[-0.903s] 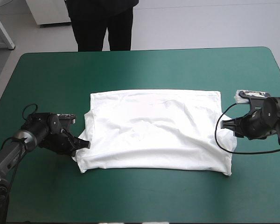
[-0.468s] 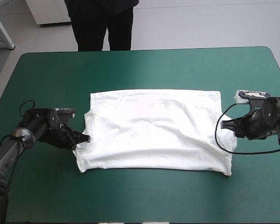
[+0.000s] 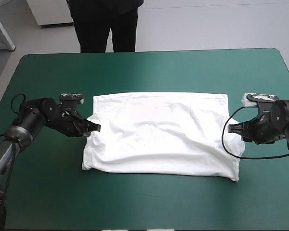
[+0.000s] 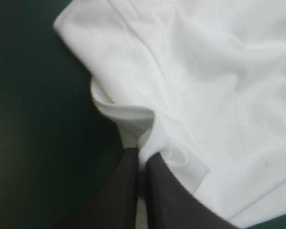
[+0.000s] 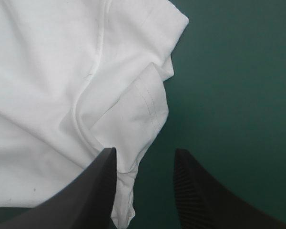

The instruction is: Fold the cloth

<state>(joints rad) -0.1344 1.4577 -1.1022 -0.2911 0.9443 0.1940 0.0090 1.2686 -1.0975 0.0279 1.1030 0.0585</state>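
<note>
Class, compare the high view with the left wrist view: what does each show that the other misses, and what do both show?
Only the high view shows the whole T-shirt lying flat, the far edge of the table, and the right gripper at the shirt's right edge. Only the left wrist view shows the left gripper all but shut on a pinched fold of cloth. Both show the shirt, the teal-green cover and the left gripper at the shirt's left edge.

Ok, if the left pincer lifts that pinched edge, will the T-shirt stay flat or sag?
Likely sag: the T-shirt bunches into soft folds at the left pincer, so it looks floppy. Probably light, lying thin and wrinkled. The other side may drag, since the right pincer stands open beside it, gripping nothing.
</note>
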